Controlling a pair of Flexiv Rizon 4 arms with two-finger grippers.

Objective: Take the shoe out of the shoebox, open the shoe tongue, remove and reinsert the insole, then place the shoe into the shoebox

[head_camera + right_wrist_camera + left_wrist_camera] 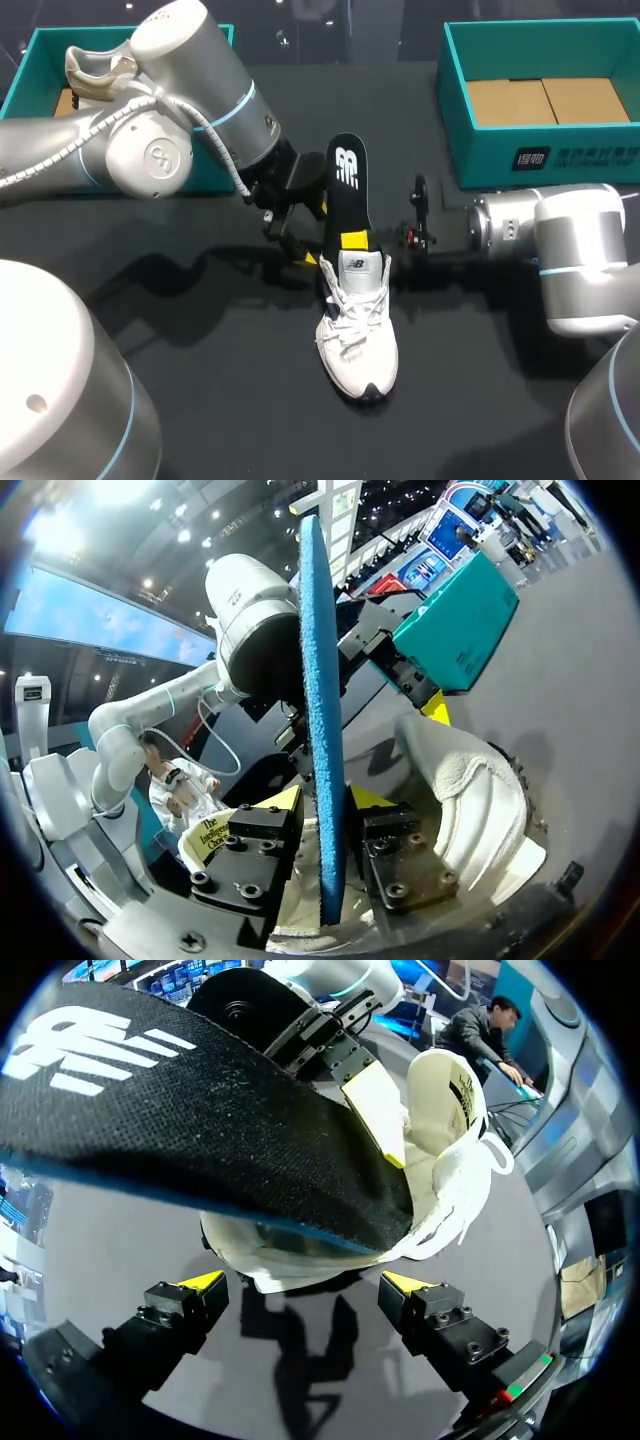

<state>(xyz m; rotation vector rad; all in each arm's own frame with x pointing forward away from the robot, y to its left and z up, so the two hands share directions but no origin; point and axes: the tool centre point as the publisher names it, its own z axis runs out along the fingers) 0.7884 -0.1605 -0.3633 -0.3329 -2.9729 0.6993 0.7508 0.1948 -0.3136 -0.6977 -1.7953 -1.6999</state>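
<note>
A white lace-up shoe [357,325] stands on the dark table, toe toward the near edge. Its black insole [346,185], printed with a white logo, sticks up out of the shoe's opening and leans toward the back. From the right, my right gripper [352,242] reaches in at the shoe's collar. In the right wrist view the insole [322,710] stands edge-on between the fingers [268,825], which sit slightly apart from it: right gripper [325,800] open. My left gripper [312,232] is beside the heel, open [302,1285], with the insole [200,1130] and shoe [445,1170] just ahead.
A teal shoebox [540,160] lined with brown card stands at the back right. Another teal box [20,85] at the back left holds a second shoe [95,75], partly hidden by my left arm.
</note>
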